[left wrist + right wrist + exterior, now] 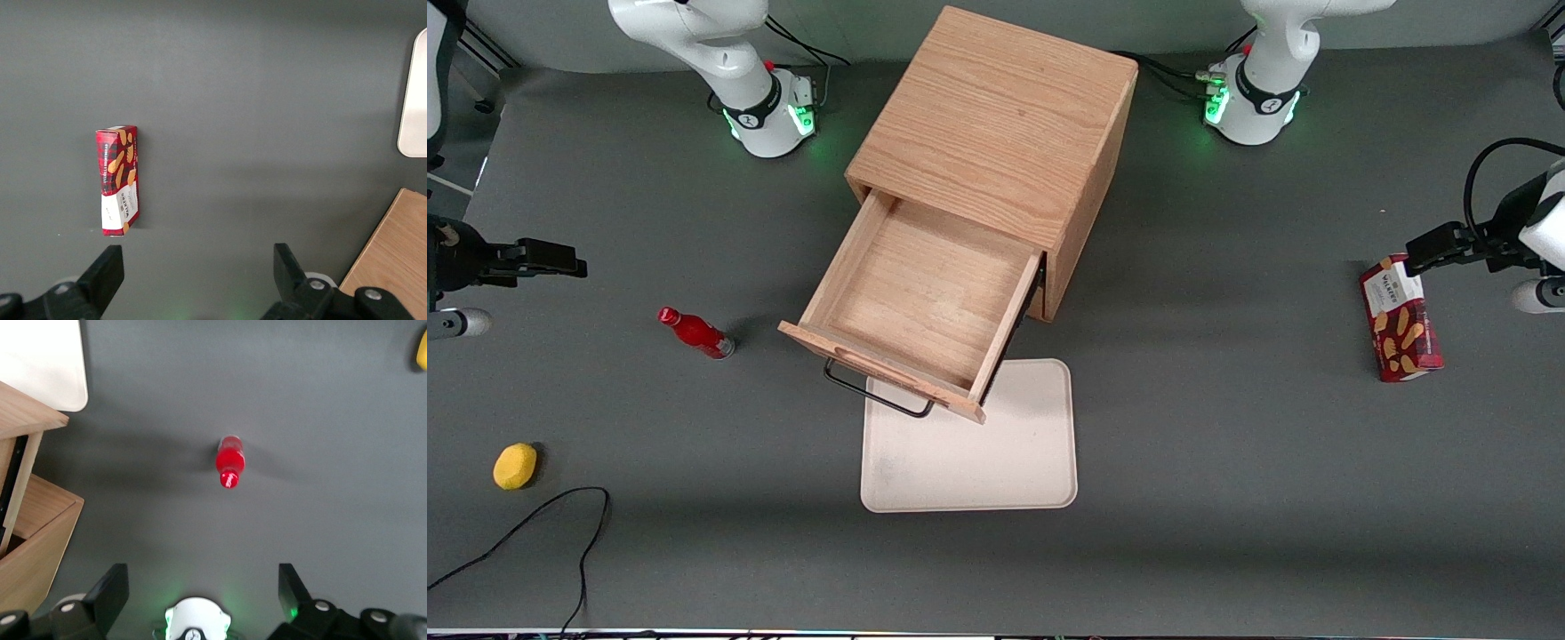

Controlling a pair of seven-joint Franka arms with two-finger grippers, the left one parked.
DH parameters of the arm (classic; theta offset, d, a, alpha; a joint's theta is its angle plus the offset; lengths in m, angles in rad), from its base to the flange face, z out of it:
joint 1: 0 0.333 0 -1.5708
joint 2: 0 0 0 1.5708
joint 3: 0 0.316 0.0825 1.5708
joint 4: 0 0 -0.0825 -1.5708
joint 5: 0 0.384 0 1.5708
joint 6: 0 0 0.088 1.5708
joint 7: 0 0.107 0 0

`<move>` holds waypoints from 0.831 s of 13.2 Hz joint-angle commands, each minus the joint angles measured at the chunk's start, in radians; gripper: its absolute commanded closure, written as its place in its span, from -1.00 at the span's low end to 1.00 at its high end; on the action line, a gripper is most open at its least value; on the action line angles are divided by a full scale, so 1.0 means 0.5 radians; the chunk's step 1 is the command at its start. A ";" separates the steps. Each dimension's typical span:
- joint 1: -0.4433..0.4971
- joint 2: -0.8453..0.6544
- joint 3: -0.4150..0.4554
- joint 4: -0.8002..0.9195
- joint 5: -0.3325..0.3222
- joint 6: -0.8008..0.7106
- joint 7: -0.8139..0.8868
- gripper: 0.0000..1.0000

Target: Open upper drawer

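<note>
The upper drawer (pixel 911 298) of the oak cabinet (pixel 996 124) stands pulled far out toward the front camera, and its wooden tray is bare inside. Its thin black wire handle (pixel 876 396) hangs over a white tray. My gripper (pixel 574 260) hovers above the table toward the working arm's end, well away from the drawer and apart from everything. In the right wrist view its fingers (pixel 113 587) stand wide apart, open, with nothing between them; the drawer's front panel (pixel 27 413) and the cabinet (pixel 33 540) show at the edge.
A red bottle (pixel 696 333) (pixel 230 461) stands on the table between my gripper and the drawer. A yellow object (pixel 515 466) and a black cable (pixel 560 524) lie nearer the front camera. The white tray (pixel 996 444) sits under the drawer front. A red cookie box (pixel 1400 320) lies toward the parked arm's end.
</note>
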 commanded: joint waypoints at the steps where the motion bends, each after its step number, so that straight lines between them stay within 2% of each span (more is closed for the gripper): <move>1: 0.058 -0.380 -0.006 -0.508 -0.017 0.302 0.121 -0.99; 3: 0.021 -0.472 0.015 -0.616 -0.017 0.367 0.131 -0.98; 6: -0.248 -0.482 0.352 -0.592 -0.017 0.349 0.158 -1.00; 9: -0.234 -0.424 0.386 -0.497 -0.008 0.340 0.317 -1.00; 11: -0.166 -0.390 0.362 -0.420 -0.005 0.309 0.309 -1.00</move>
